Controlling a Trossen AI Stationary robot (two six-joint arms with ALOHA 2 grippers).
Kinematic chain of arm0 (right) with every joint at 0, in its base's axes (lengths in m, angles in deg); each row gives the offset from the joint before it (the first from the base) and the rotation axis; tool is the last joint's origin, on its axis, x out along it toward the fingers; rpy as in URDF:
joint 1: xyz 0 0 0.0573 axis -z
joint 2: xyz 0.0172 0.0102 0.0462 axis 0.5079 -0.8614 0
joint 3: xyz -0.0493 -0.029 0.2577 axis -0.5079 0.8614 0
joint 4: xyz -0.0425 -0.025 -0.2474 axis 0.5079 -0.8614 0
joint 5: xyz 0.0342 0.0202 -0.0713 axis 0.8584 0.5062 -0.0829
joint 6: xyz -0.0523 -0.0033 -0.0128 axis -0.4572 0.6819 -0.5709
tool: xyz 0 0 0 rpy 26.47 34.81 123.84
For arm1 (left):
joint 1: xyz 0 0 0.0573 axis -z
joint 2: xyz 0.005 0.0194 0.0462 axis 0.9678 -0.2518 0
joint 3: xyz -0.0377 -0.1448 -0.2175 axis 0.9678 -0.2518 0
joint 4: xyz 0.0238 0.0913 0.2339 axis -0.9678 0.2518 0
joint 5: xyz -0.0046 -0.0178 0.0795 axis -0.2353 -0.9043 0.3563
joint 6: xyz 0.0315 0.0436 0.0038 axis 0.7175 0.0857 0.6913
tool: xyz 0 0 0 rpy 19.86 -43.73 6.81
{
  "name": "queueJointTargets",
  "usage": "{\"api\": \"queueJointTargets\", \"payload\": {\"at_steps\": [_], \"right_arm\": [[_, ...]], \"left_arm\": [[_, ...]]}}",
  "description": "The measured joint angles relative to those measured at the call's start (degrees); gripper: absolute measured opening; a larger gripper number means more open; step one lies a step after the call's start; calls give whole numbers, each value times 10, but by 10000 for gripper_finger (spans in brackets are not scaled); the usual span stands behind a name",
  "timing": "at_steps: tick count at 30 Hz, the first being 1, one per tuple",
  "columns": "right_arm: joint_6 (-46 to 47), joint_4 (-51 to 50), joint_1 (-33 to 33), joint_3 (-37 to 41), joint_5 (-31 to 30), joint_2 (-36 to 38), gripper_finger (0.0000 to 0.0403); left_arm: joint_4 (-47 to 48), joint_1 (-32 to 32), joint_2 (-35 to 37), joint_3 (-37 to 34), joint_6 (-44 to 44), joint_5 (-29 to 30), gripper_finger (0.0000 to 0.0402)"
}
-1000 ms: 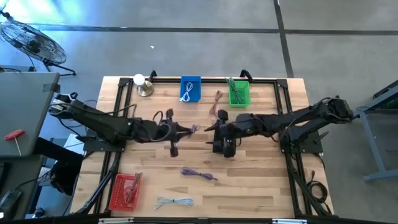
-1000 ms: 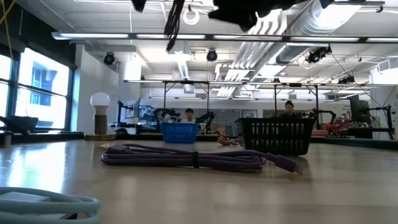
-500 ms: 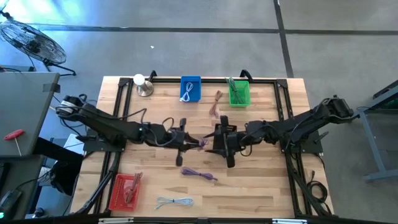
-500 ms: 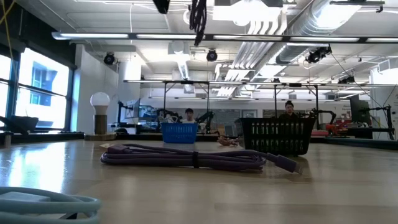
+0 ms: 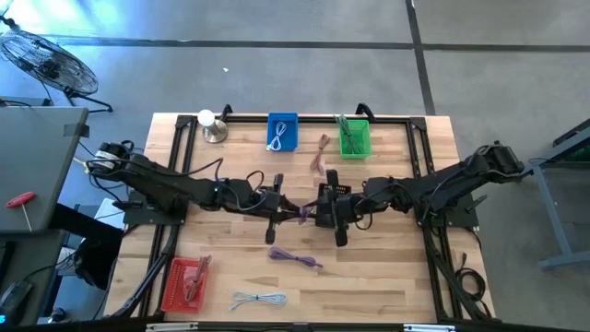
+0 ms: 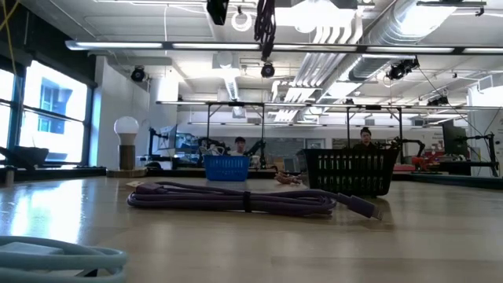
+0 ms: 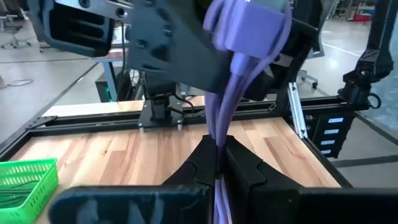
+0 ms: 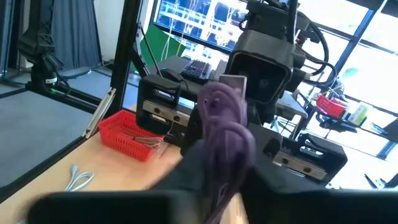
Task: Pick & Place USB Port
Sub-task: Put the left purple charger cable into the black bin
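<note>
Both arms are meeting over the middle of the worktop (image 5: 387,267) right now. From overhead, the left pincer (image 5: 288,208) and the right pincer (image 5: 316,210) sit nose to nose, with a purple USB cable (image 5: 302,212) bridging the small gap between them, up in the air above the wood.

Left pincer is clenched on that cable — in its wrist cam the two dark fingers (image 7: 202,167) are pressed together with the purple strands running up between them, and the cable bundle heads toward the other arm's black housing. On the right wrist cam the purple bundle sits right at the right pincer's own fingers (image 8: 214,168), which look closed in around it, so I'm reading both pincers as gripping the same cable at this moment.

Rest of the worktop from above:
- a second purple cable (image 5: 295,257) lying coiled on the wood nearer the front edge, well apart from the arms
- a pale blue cable (image 5: 259,300) beside the red basket (image 5: 184,285) in the front left corner
- a blue bin (image 5: 282,132) with a white cable in it and a green bin (image 5: 354,137) along the back edge
- a brownish cable (image 5: 321,151) lying between those two bins
- a small lamp (image 5: 211,125) with a round white bulb at the back left

Low cam mostly shows the lying purple cable stretched across the wood — the arms only poke in at the very top, with a dark cable loop (image 6: 265,23) dangling there.
</note>
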Motion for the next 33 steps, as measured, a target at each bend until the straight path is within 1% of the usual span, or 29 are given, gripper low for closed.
{"api": "queueJointTargets", "payload": {"at_steps": [1, 2, 3, 5, 7, 11, 16, 19, 21, 25, 27, 30, 33], "right_arm": [[-2, 0, 0, 0, -1, 0, 40], [-7, -1, 0, 0, -2, 0, 25], [-10, 0, 0, 0, -2, 0, 19], [-10, 0, -2, 0, -22, 0, 23], [-11, 0, -6, 0, -44, 0, 17], [-12, -10, -15, 0, -66, 0, 15], [-16, -39, -37, 0, -126, 0, 15], [-16, -54, -54, 0, -179, 0, 15], [-19, -75, -67, 0, -229, 4, 15], [-18, -113, -94, 0, -390, 20, 15], [1, -134, -100, 0, -446, 28, 15], [68, -170, -97, 0, -451, 42, 15], [174, -222, -85, 0, -423, 56, 15]], "left_arm": [[-1, 0, 0, 0, 1, 0, 5], [-1, 0, 0, 0, 4, 0, 5], [-1, 0, 0, 0, 8, 0, 6], [2, 0, 0, 0, 16, 8, 12], [2, 0, 0, 0, 20, 9, 23], [6, 0, 0, 0, 21, 6, 45], [8, 1, 0, 0, 19, 8, 60], [11, 1, 1, 0, 19, 6, 66], [15, 1, 1, 0, 17, 5, 69], [22, 2, 1, 0, 17, -2, 75], [28, 2, 1, 0, 17, -2, 76], [34, 2, 1, 0, 19, 14, 76], [44, 2, 1, 0, 35, 34, 76]]}}
